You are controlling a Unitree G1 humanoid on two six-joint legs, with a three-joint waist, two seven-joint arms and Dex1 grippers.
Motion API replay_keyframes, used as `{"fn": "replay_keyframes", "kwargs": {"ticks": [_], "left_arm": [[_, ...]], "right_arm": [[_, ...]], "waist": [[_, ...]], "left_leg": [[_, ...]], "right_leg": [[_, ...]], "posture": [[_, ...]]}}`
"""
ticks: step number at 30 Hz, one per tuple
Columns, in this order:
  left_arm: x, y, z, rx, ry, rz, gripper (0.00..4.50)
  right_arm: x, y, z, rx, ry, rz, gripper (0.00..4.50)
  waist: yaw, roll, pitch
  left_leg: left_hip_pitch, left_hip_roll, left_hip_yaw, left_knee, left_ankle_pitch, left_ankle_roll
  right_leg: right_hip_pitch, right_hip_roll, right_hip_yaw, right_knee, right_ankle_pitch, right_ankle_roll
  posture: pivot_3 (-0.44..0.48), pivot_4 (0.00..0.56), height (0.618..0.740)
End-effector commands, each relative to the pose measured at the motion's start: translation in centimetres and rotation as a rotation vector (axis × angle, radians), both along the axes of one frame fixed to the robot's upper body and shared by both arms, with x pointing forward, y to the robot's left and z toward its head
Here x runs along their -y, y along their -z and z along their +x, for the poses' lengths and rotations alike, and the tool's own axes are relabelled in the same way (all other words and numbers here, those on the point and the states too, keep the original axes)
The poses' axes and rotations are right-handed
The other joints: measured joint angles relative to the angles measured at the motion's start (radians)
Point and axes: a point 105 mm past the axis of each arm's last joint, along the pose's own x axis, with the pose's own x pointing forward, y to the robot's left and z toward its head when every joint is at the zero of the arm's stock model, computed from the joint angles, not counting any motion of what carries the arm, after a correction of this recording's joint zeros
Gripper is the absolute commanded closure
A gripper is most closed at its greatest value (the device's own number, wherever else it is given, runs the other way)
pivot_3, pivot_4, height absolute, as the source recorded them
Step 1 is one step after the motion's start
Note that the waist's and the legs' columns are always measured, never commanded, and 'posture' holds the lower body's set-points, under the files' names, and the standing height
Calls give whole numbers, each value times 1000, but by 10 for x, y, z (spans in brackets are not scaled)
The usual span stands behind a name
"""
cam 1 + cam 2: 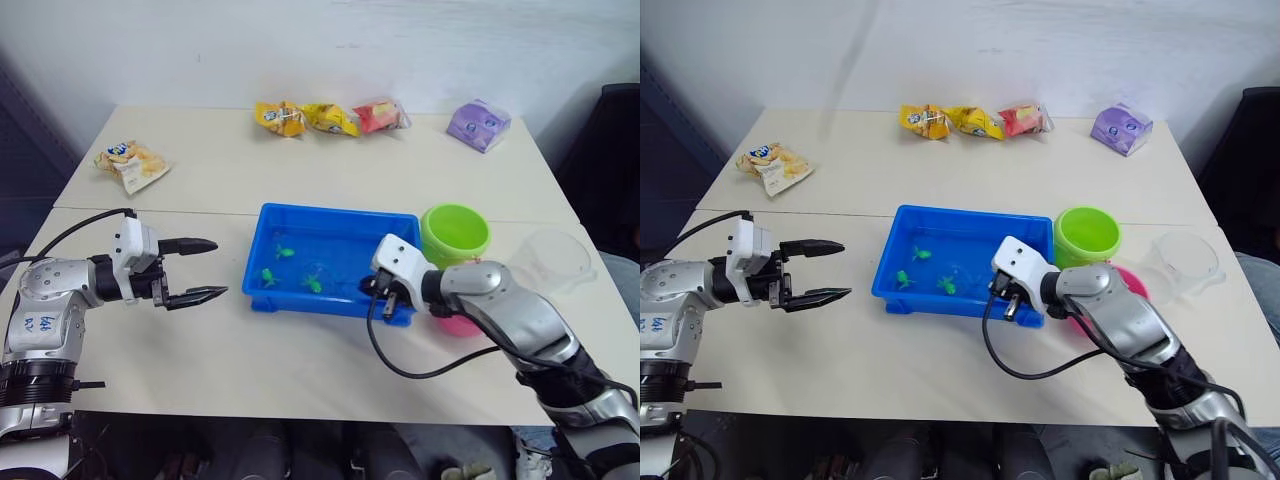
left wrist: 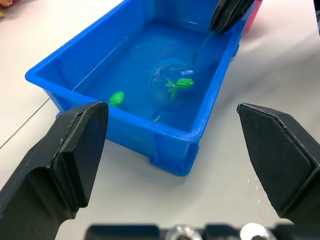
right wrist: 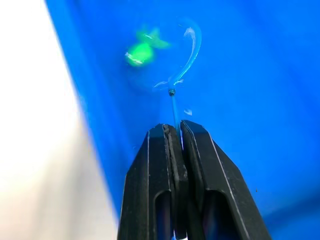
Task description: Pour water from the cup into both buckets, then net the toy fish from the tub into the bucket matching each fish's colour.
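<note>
While the right tool (image 3: 176, 131) is clamped on the thin handle of the net (image 3: 182, 60), the light-blue hoop is held down inside the blue tub (image 1: 262, 228), just beside a green toy fish (image 3: 142, 49). Three green fish are seen in the tub from the head camera: one toward the far side (image 1: 285, 251), one near the left wall (image 1: 268, 275) and one near the middle (image 1: 314, 284). The tub is placed at the centre of the counter (image 1: 200, 190). The lime-green bucket (image 1: 455, 233) is set just beyond the tub's right end, and the pink bucket (image 1: 1130, 283) is largely hidden behind the right arm, nearer the robot. The clear measuring jug (image 1: 550, 262) is stood to the right of both buckets. The left tool (image 1: 205, 270) is held left of the tub, above the counter, with its fingers spread apart and nothing between them. Snack packets (image 1: 330, 118) are laid along the far edge of the counter.
</note>
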Motion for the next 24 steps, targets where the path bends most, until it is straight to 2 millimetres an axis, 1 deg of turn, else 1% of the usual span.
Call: {"fn": "replay_keyframes", "kwargs": {"ticks": [1, 3, 7, 11, 15, 17, 19, 24], "left_arm": [[0, -8, -2, 34, 1, 4, 63], [3, -8, -1, 33, 3, 1, 63], [8, -9, 0, 35, 2, -13, 63], [16, -10, 1, 42, 23, -32, 63], [24, -20, 5, 85, 37, -62, 63], [32, -33, 8, 110, 48, -128, 63], [39, -40, 9, 118, 64, -167, 63], [65, -53, 13, 111, 126, -270, 63]], "right_arm": [[7, -14, 8, -26, 73, 83, 4500], [9, -19, 9, -72, 96, 138, 4500], [12, -34, 10, -155, 138, 280, 4500], [20, -50, -1, -244, 131, 406, 4500], [41, -63, -10, -235, 173, 424, 4500], [53, -71, -17, -205, 186, 435, 4500], [61, -76, -22, -181, 199, 439, 4500], [86, -89, -35, -72, 266, 451, 4500]], "waist": [[0, 0, 0], [0, 0, 0], [-1, 0, 0], [0, 0, 0], [2, 0, 0], [4, 0, 0], [6, 0, 0], [1, 0, 0]], "left_leg": [[0, 0, 0, 0, 0, 0], [0, 0, 0, 0, 0, 0], [0, 0, 0, 0, 0, 0], [0, 0, 0, -1, 0, 0], [-1, 0, 0, -1, -1, 1], [-1, 0, 0, -1, -1, 1], [-2, 0, 0, -1, -1, 2], [-2, 0, 0, -1, -1, 2]], "right_leg": [[0, 0, 0, 0, 0, 0], [0, 0, 0, 0, 0, 0], [0, 0, 0, 0, 0, 0], [0, 0, 0, 1, 0, 0], [0, 0, 0, 1, 0, 0], [-1, 0, 0, 1, 0, 0], [0, 0, -1, 1, 0, 0], [0, 0, -1, 1, 0, 1]], "posture": [[0, 150, 740], [0, 150, 740], [0, 150, 740], [0, 150, 740], [0, 150, 740], [0, 150, 740], [0, 150, 740], [0, 150, 740]]}}
